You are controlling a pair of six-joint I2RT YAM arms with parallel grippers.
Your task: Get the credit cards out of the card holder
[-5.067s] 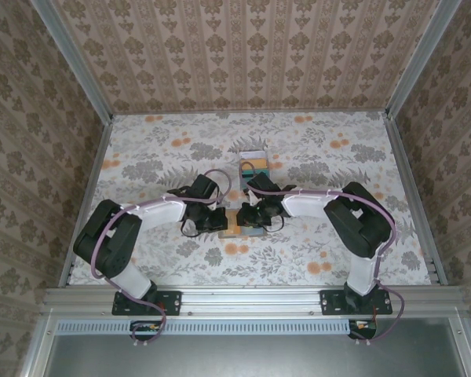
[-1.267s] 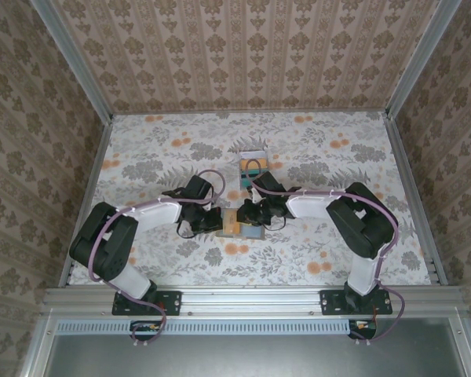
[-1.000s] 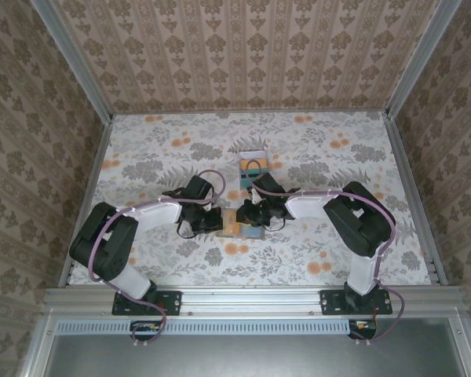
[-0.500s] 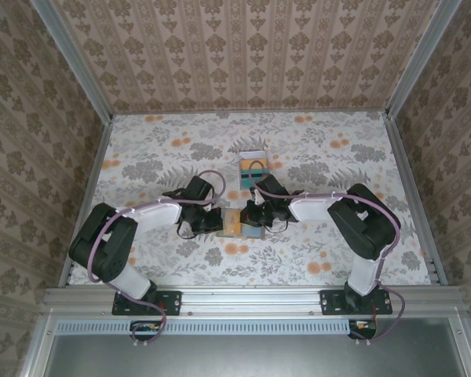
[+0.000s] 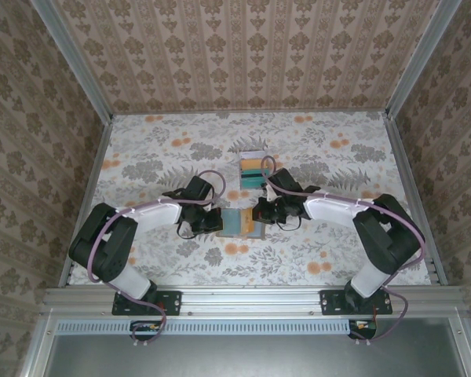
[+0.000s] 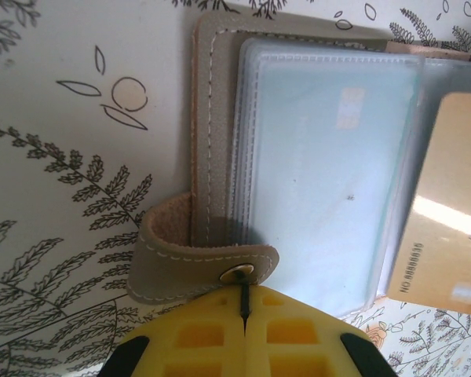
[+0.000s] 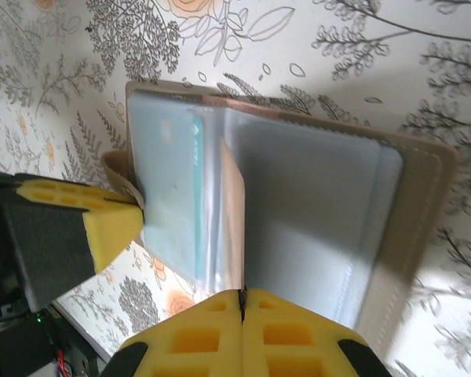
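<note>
The card holder [image 5: 235, 222] lies open on the flowered table between my two grippers, pale blue sleeves up and olive rim [image 6: 210, 133] around them. My left gripper [image 6: 243, 292] is shut on its snap strap [image 6: 188, 263], at the wallet's left edge [image 5: 214, 222]. My right gripper [image 7: 242, 296] is shut on the edge of an orange-tan credit card [image 7: 234, 212], which stands up from the middle fold. That card [image 6: 447, 243] sticks out past the sleeves in the left wrist view. A teal card [image 7: 195, 204] sits inside the left sleeve.
A small white-rimmed box [image 5: 252, 166] with teal and orange contents stands just behind the wallet. Patterned walls and metal rails close the table on three sides. My left gripper's yellow finger [image 7: 110, 224] shows in the right wrist view.
My right gripper closed and moved right and slightly back, taking the orange card from the wallet's left half towards its right side. The left gripper kept its hold on the strap.
</note>
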